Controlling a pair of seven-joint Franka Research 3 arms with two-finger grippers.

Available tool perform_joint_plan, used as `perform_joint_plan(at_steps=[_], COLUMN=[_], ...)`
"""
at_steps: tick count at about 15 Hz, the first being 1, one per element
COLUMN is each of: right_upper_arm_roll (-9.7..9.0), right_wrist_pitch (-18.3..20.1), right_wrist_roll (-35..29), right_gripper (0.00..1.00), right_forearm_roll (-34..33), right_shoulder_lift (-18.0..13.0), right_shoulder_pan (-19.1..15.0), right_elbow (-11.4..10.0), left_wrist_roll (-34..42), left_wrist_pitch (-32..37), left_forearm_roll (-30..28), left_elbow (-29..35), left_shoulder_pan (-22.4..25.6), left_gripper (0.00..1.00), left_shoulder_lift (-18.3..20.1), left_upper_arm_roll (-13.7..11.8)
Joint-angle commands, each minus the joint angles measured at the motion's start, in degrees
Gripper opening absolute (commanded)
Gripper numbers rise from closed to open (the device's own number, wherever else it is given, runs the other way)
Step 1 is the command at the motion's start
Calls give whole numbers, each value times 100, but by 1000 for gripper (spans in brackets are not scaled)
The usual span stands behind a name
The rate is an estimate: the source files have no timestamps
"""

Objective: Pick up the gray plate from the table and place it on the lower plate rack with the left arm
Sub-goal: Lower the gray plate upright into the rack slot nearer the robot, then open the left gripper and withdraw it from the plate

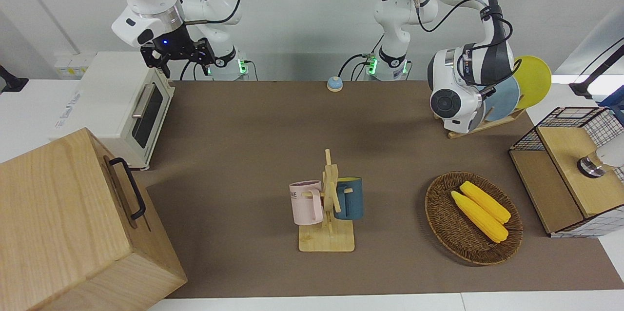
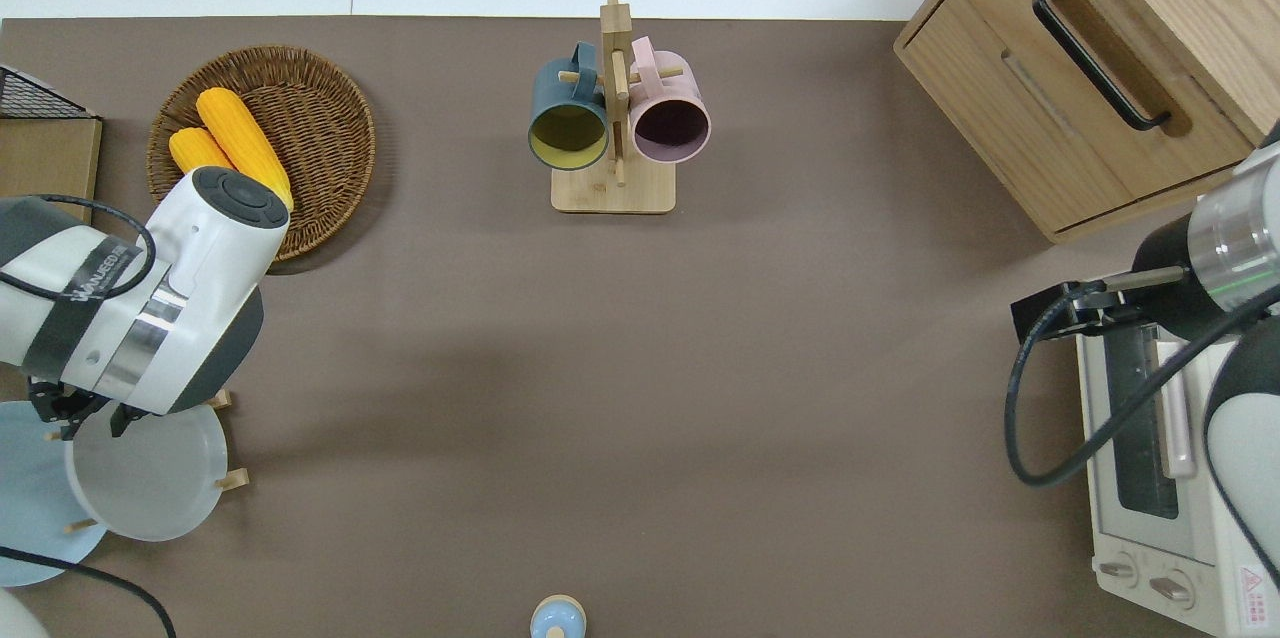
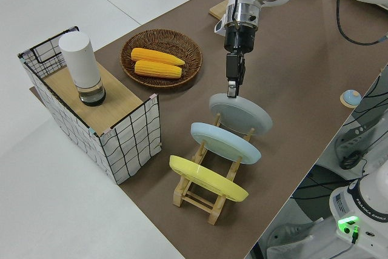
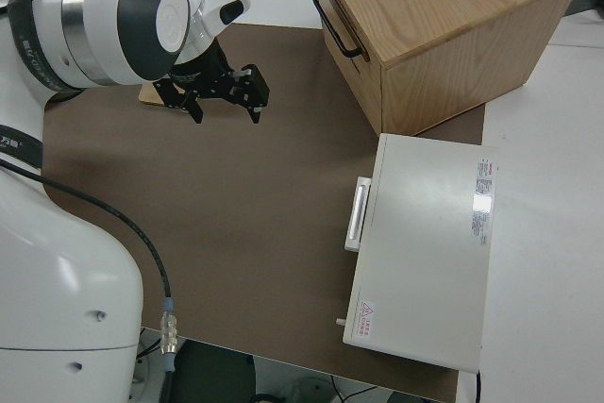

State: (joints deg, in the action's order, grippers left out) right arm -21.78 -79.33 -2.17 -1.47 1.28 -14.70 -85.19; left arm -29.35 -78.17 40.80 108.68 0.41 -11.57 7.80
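The gray plate (image 3: 241, 113) leans tilted in the slot of the lower plate rack (image 3: 203, 197) nearest the table's middle; it also shows in the overhead view (image 2: 150, 478). My left gripper (image 3: 232, 93) points down and is opening at the plate's upper rim; in the overhead view (image 2: 78, 412) the wrist hides most of it. In the front view the left arm hides the gray plate. My right gripper (image 4: 226, 99) is parked, with its fingers open and empty.
A sky-blue plate (image 3: 225, 142) and a yellow plate (image 3: 208, 178) stand in the same rack. A wicker basket (image 2: 320, 78) holding corn, a wire crate (image 3: 130, 134), a mug tree (image 2: 612, 118), a wooden cabinet (image 2: 1080, 68) and a toaster oven (image 2: 1150, 478) are also on the table.
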Motion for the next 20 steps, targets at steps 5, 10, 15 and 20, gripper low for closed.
perform_joint_plan(at_steps=[5, 10, 15, 20], right_upper_arm_roll=[-134, -134, -134, -134], right_wrist_pitch=[84, 84, 84, 84], right_wrist_roll=[-73, -73, -73, -73], right_gripper=[983, 983, 983, 983], right_forearm_roll=[-38, -38, -38, -38], right_shoulder_lift=[-14, -14, -14, -14], right_shoulder_pan=[-147, -147, -147, -147], right_elbow=[55, 55, 55, 55], left_wrist_roll=[-271, -519, -519, -213], left_wrist_pitch=[-647, -726, -726, -735], left_forearm_roll=[-1134, -1566, -2066, -2390], left_elbow=[-390, -734, -1041, -1656], left_shoulder_pan=[-41, -33, -41, 11], left_gripper=[995, 995, 991, 991], left_shoulder_lift=[102, 146, 287, 506], left_upper_arm_roll=[2, 107, 116, 222])
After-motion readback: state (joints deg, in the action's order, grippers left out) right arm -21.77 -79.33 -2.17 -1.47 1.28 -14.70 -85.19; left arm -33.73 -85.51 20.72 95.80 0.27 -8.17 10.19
